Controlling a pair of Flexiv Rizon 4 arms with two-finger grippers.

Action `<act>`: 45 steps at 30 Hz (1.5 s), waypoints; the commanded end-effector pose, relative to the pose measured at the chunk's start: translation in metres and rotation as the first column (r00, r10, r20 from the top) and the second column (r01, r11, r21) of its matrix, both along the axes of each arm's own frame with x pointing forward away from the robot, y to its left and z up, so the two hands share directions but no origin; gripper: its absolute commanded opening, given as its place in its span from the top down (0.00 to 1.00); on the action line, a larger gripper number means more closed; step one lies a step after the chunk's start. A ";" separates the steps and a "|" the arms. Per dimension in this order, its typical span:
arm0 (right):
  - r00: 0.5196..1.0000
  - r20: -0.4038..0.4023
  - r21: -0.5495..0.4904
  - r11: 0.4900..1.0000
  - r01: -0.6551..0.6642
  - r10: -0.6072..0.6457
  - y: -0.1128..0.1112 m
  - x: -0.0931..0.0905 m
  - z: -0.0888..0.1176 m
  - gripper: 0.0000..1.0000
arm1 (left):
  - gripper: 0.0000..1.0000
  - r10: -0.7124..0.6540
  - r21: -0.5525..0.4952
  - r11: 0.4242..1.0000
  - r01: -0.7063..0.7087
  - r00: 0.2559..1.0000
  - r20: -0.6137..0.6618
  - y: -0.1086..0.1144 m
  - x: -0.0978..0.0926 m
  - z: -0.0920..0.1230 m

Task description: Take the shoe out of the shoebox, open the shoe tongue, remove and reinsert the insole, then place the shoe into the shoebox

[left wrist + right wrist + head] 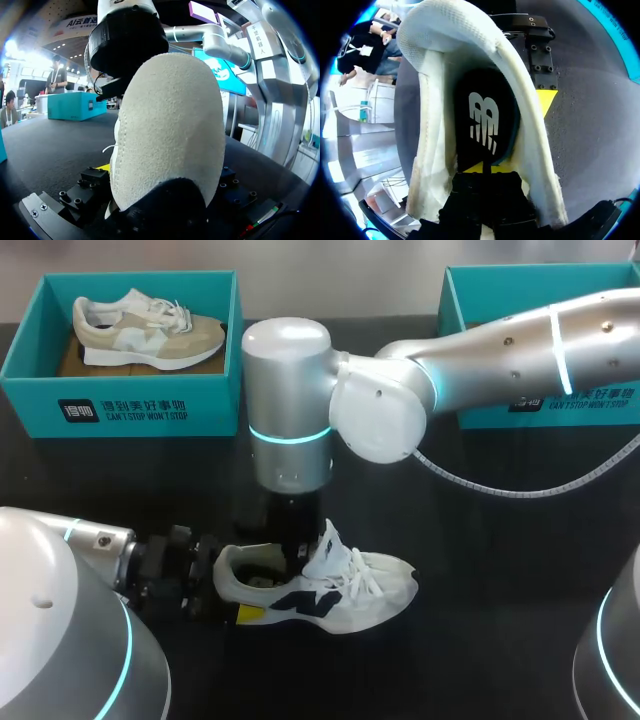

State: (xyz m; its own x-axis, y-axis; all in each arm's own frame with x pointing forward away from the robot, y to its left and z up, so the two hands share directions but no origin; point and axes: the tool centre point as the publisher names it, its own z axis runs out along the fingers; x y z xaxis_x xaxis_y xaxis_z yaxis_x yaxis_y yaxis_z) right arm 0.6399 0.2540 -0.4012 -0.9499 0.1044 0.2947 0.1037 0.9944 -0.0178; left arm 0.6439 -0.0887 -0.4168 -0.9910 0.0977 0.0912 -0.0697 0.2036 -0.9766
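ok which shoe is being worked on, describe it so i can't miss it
On the black table, near its front middle, right below the silver right arm, lies a white mesh sneaker with a dark navy side logo. The other shoe, a beige and white sneaker, sits in the teal cardboard shoebox at far left; this one is out on the tabletop.

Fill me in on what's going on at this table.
The white shoe lies out on the table. The left gripper clamps its heel from both sides, while the right gripper is down inside the opening, tips together on the dark insole near the tongue. A beige shoe sits in the teal shoebox at the back.
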 end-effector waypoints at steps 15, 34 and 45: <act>0.962 0.272 0.231 0.969 -0.089 0.024 -0.018 -0.006 0.037 1.00 | 1.00 0.002 0.001 1.000 -0.002 1.000 -0.001 0.000 0.002 -0.002; 0.914 0.387 0.306 0.918 -0.252 0.122 -0.030 0.002 0.058 1.00 | 1.00 0.002 0.001 1.000 -0.002 1.000 -0.001 0.000 0.002 -0.002; 0.850 0.464 0.334 0.840 -0.428 0.249 -0.015 0.013 0.075 1.00 | 1.00 0.002 0.001 1.000 -0.002 1.000 -0.001 0.000 0.002 -0.002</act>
